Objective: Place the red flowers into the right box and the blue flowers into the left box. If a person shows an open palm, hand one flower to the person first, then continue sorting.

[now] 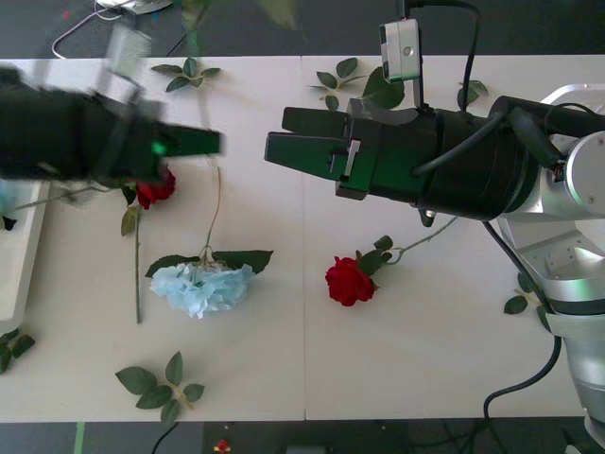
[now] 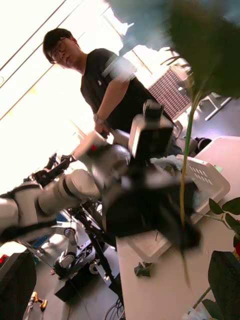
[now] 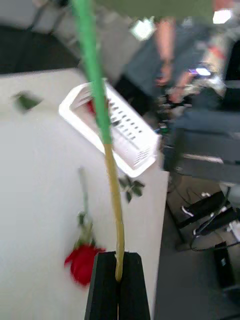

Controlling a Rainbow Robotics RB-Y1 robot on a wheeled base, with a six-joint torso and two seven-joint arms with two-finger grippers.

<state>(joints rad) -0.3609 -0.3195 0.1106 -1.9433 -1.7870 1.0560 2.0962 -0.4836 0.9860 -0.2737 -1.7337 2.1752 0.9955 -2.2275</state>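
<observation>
My left gripper (image 1: 210, 142) hangs above the table's left half, shut on a long thin stem (image 3: 112, 190) that rises to broad leaves and a blurred pale-blue head (image 2: 145, 15). It also shows from the right wrist, as the left gripper (image 2: 187, 240). One blue flower (image 1: 203, 287) lies on the table below. A red flower (image 1: 350, 281) lies at mid-table, and another red flower (image 1: 156, 187) lies partly under my left arm. My right gripper (image 1: 284, 134) hovers open over the centre, holding nothing. The left box (image 1: 14, 255) is at the left edge. The right box (image 3: 120, 132) holds something red.
Loose green leaf sprigs lie at the back (image 1: 187, 74), near the front edge (image 1: 163, 386) and by the right arm (image 1: 518, 303). My two grippers face each other a short gap apart over the table's middle.
</observation>
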